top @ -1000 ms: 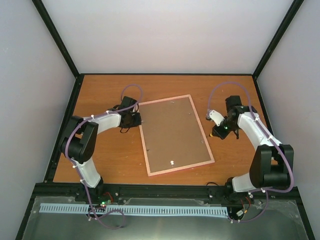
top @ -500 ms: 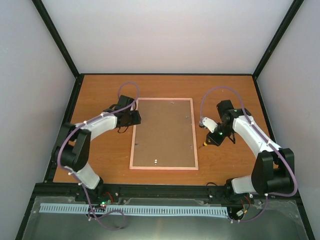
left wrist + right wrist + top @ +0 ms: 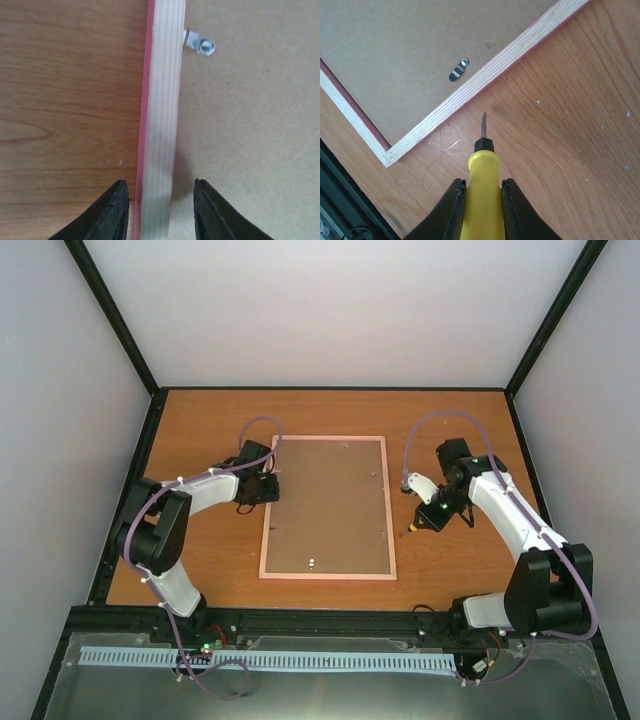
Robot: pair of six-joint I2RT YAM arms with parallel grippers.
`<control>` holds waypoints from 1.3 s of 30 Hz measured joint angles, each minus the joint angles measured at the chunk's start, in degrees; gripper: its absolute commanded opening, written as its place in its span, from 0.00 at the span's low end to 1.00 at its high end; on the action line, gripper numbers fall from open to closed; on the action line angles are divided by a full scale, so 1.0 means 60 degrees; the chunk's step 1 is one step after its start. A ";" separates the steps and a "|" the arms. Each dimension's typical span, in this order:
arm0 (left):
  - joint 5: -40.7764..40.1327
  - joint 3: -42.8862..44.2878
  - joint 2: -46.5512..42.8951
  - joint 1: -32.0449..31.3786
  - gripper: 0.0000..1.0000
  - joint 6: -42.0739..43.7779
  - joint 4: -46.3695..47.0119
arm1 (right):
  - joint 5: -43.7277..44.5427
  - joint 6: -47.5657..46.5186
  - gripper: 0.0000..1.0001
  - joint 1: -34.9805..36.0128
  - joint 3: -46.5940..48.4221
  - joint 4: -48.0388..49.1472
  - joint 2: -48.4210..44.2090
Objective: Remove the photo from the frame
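The frame (image 3: 325, 505) lies face down on the table, brown backing board up, with a thin pink border. The photo is hidden under the board. My left gripper (image 3: 268, 486) is at the frame's left edge. In the left wrist view it (image 3: 160, 187) is open, its jaws standing on either side of the pale wood rail (image 3: 162, 100) without touching it. My right gripper (image 3: 424, 517) is shut on a yellow-handled screwdriver (image 3: 483, 170), whose tip hangs over bare table just right of the frame's right rail (image 3: 485, 75).
Small metal clips hold the backing board: one by the left rail (image 3: 200, 45), one by the right rail (image 3: 458, 70). Two small white dots lie near the frame's bottom edge (image 3: 312, 562). A black rail (image 3: 300, 620) borders the table's near edge.
The frame has swung from tilted to square with the table. My left gripper has slid a little nearer along the left edge. My right gripper has moved closer to the table's near edge.
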 measured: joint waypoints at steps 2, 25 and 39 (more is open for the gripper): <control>0.0080 -0.0040 0.0178 0.0000 0.27 0.0040 0.0040 | 0.0011 0.0033 0.03 -0.0007 0.0004 0.0004 -0.0036; 0.0484 -0.0138 0.0783 -0.1581 0.01 0.0149 0.2073 | -0.1078 0.0714 0.03 -0.0018 0.1690 0.0306 0.0499; 0.0532 -0.0219 0.0780 -0.2047 0.01 -0.0357 0.2237 | -0.2346 0.2390 0.03 0.1308 0.3140 0.1963 0.2222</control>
